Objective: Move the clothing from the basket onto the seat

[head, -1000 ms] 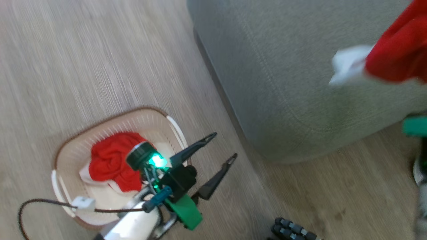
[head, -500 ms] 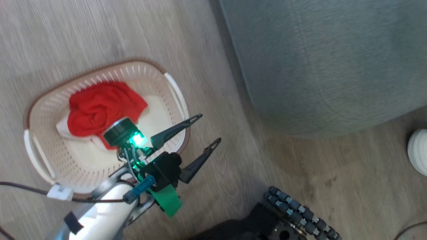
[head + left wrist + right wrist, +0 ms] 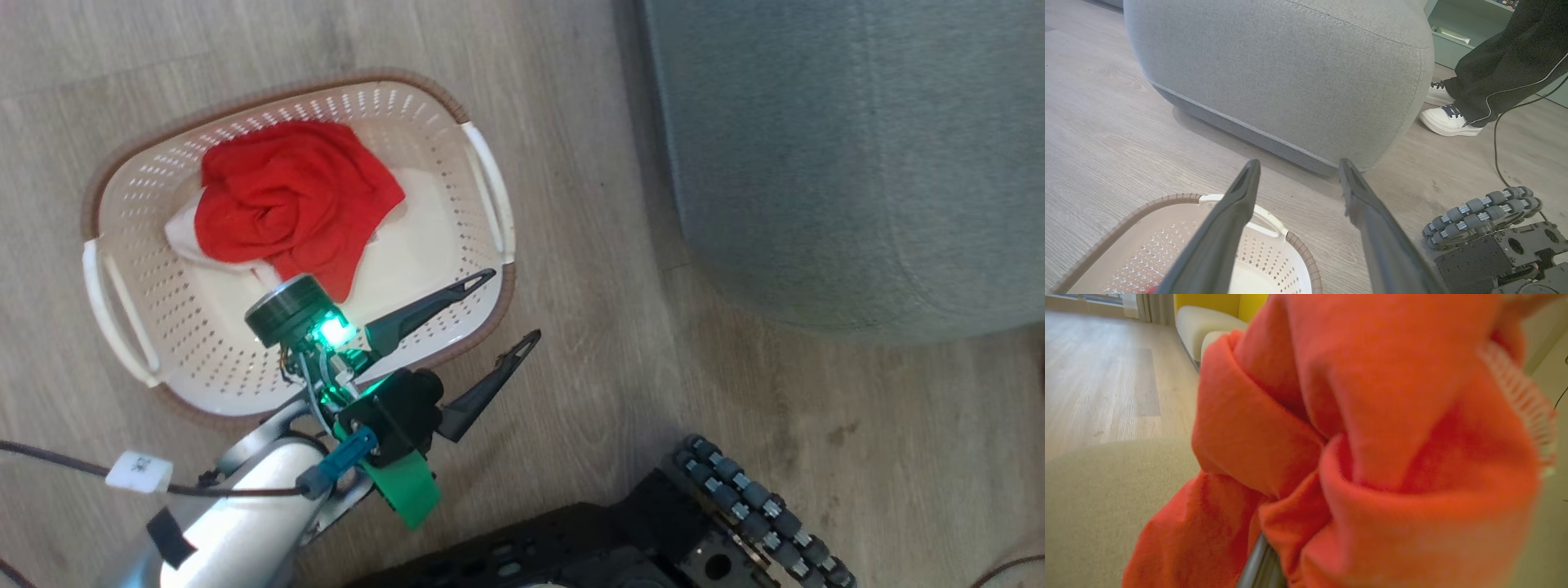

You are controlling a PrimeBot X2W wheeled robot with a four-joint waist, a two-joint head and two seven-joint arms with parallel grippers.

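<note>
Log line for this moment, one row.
left gripper: open, empty, above basket rim | right gripper: shut on red garment | other red garment: in basket

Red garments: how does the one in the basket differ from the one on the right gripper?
The basket garment lies crumpled in the basket; the held garment hangs bunched. The basket garment is ungripped, the open left gripper over the rim; the held garment is clamped by the right gripper. Both are red with pale trim.

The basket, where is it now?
In the head view the basket sits on the floor at upper left, left of the seat, one red garment inside, the open left gripper near its right rim.
</note>
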